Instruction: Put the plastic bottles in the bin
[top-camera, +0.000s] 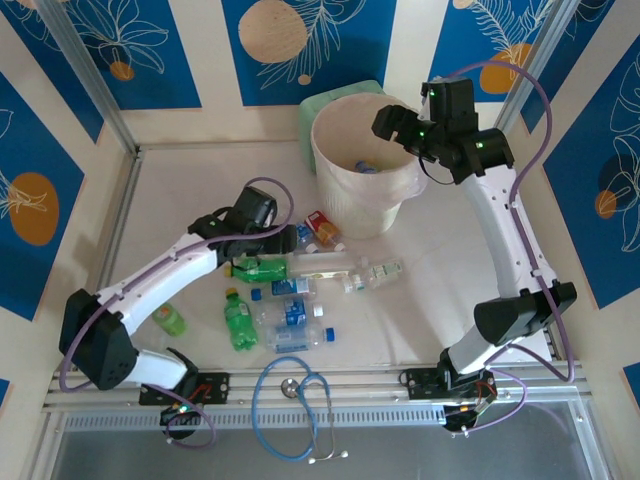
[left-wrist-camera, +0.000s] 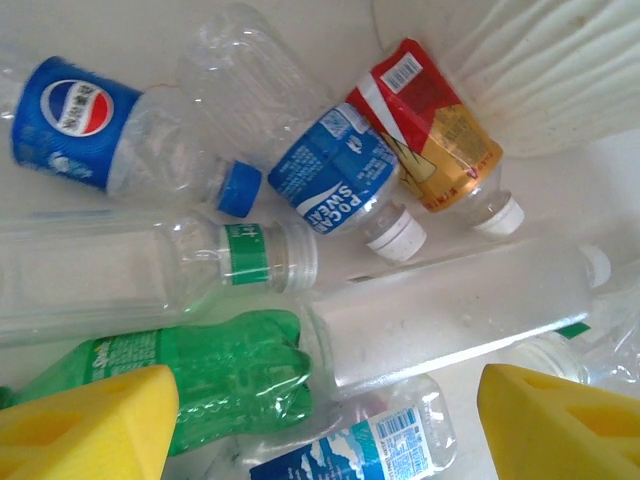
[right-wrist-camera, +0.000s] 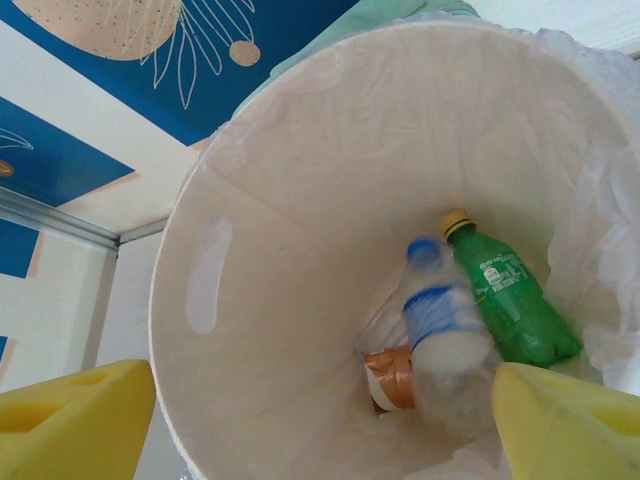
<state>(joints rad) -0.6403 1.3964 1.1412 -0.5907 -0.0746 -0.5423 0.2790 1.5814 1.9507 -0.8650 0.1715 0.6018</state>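
Yellow pads of your left end effector frame the bottom of the wrist view, spread wide and holding nothing, poised low over the heap of plastic bottles on the worktop. Directly beneath lies a crushed green bottle, its long axis running 9 to 3 o'clock. A long clear bottle lies just beside it toward 3. Both run along the line between the pads rather than across it, so a quarter turn of the wrist looks needed before you close.

Seen from above, the left arm folds out to 9 o'clock from its base and reaches in to the centre, wrist pitched down; it is plainly the arm nearer the heap. The bin stands at 2 o'clock from that end effector, near the heap.

Your right end effector hangs over the bin's rim at 2 o'clock, arm stretched tall from its base, pads apart and empty. Below it a blue-capped bottle shows blurred among those inside.
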